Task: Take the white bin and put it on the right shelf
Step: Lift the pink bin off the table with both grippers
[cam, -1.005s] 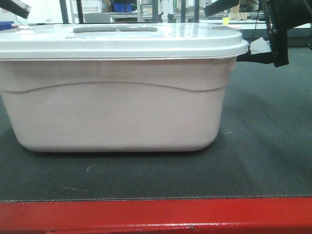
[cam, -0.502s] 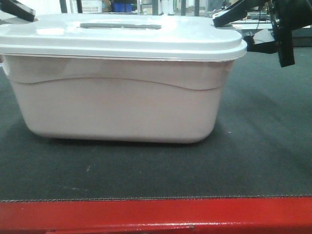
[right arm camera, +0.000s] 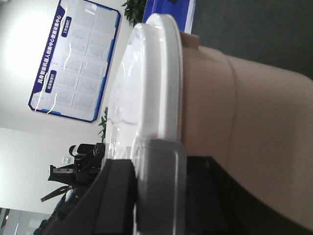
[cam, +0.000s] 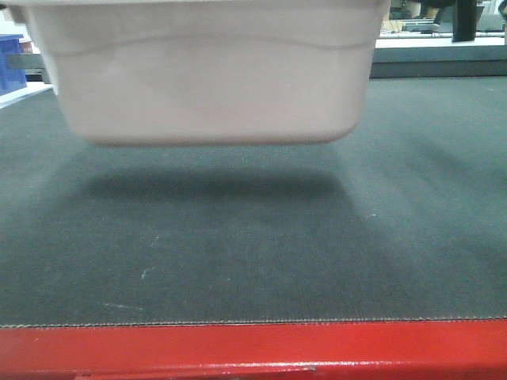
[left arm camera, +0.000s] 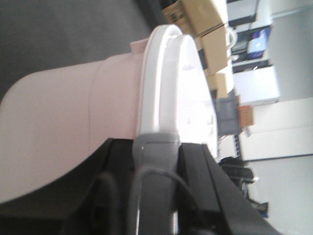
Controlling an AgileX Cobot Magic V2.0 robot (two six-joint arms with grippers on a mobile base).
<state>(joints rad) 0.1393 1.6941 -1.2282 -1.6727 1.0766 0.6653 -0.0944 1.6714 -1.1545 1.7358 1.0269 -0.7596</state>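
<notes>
Above dark mat (cam: 317, 253), white bin (cam: 214, 71) airborne

— Any writing you can make out?
— Only on the blue-framed wall board (right arm camera: 76, 61) in the right wrist view. White characters run down two blue strips near its left edge, with printed sheets beside them (all too small and blurred to read).
— So nothing legible?
— Nothing, in any of the three views.
</notes>
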